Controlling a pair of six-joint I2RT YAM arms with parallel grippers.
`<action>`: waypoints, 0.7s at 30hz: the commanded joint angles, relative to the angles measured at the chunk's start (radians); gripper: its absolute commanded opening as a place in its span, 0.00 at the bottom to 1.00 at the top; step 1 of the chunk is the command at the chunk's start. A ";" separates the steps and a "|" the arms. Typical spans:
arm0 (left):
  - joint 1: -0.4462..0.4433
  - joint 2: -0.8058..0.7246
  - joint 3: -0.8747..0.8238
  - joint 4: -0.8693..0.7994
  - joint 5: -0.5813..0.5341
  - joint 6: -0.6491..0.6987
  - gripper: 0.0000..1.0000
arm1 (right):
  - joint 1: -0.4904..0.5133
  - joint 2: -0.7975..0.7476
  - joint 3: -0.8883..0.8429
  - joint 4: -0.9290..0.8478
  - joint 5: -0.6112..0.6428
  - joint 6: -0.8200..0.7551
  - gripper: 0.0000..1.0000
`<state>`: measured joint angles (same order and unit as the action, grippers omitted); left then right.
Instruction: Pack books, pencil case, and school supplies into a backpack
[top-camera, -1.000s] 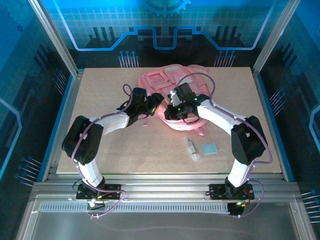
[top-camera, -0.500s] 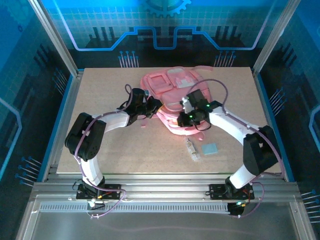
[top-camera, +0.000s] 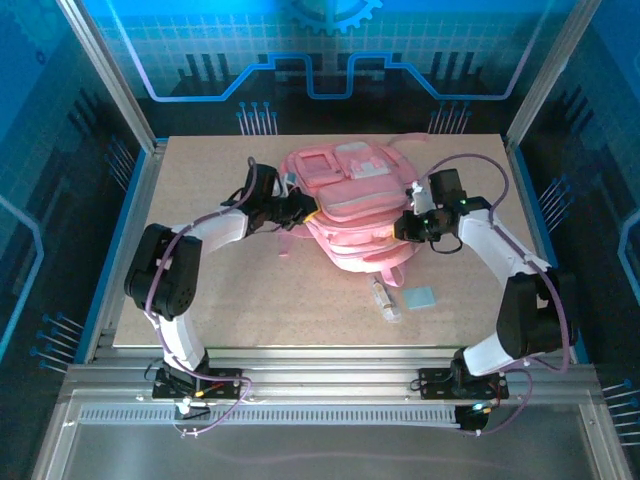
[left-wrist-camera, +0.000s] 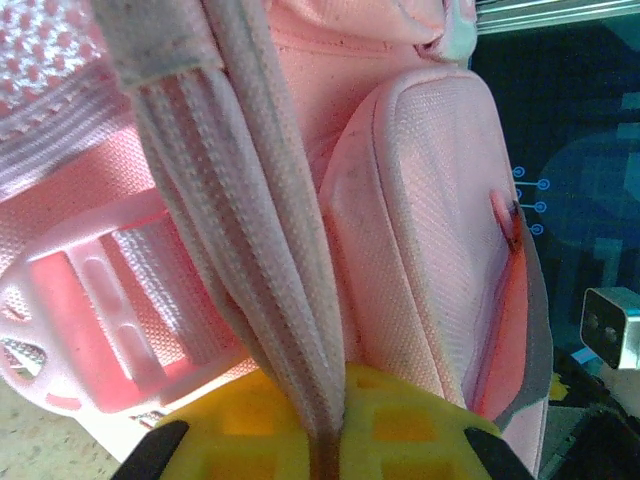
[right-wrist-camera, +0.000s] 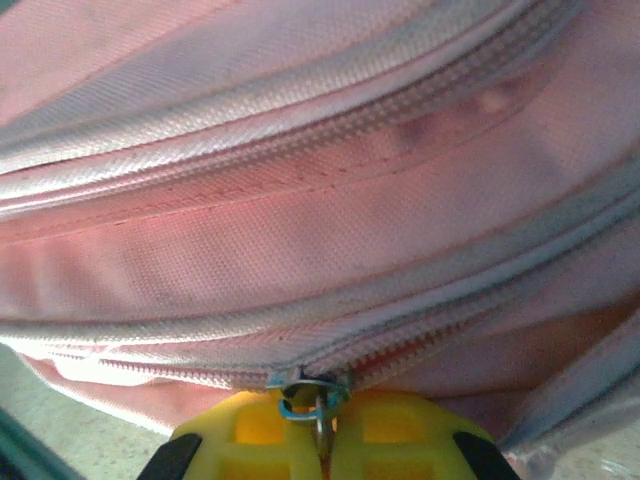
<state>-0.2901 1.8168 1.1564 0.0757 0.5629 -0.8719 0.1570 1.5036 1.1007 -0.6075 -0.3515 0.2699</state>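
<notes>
- Top external: the backpack (top-camera: 350, 200) lies flat on the far middle of the table (top-camera: 220, 300), front pockets and pale patches facing up. It is the largest thing I see.
- From up here the left gripper (top-camera: 305, 209) meets the bag's left edge and the right gripper (top-camera: 403, 227) its right edge. I cannot make out what either one grips.
- The left wrist view settles it for that side. The yellow pads are pressed together on a pale woven strap (left-wrist-camera: 250, 220) that rises between them. A glossy pink plastic buckle (left-wrist-camera: 80, 320) sits beside it, and a padded, coarse-weave pocket stands to the right.
- The right wrist view shows yellow pads pinched tight on a small metal zipper pull (right-wrist-camera: 316, 402) with a bluish ring. It sits where the toothed zipper (right-wrist-camera: 430, 285) tracks meet in the ribbed pink fabric.
- A whitish tube (top-camera: 383, 297) and a light-blue square pad (top-camera: 420, 298) lie side by side on the speckled tabletop, just nearer to me than the bag and clear of it.
- The tube's dark label is too small to read.
</notes>
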 joint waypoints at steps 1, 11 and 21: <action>0.105 0.002 0.097 -0.120 -0.033 0.126 0.00 | 0.007 -0.031 0.004 0.024 -0.004 0.038 0.00; 0.161 0.022 0.269 -0.281 -0.158 0.100 0.79 | 0.284 0.170 0.126 0.271 -0.141 0.234 0.00; 0.147 -0.367 -0.238 -0.099 -0.278 -0.159 0.89 | 0.424 0.414 0.387 0.343 -0.166 0.359 0.00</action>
<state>-0.1322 1.5005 1.0416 -0.1108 0.3325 -0.8837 0.5583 1.9015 1.4246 -0.3569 -0.4763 0.5838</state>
